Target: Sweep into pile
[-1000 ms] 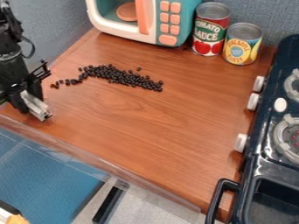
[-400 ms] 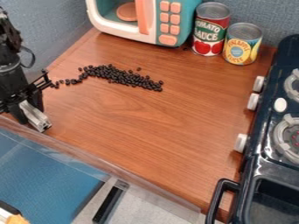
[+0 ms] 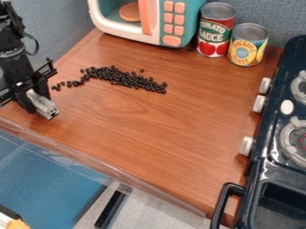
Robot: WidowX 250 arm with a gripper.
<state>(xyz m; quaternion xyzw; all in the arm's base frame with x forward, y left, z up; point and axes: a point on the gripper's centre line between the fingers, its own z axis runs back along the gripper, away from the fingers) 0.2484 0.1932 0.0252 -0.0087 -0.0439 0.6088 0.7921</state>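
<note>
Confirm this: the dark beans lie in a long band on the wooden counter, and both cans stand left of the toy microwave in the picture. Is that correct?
Not quite: the red can and the yellow can stand to the right of the toy microwave, as the camera view shows. The dark beans do lie in a long band on the wooden counter.

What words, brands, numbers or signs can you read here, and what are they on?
"TOMATO SAUCE": on the red can.
"PINEAPPLE": on the yellow and blue can; the word under it is too small to read surely.
I can make out no brand names, numbers or signs.
</note>
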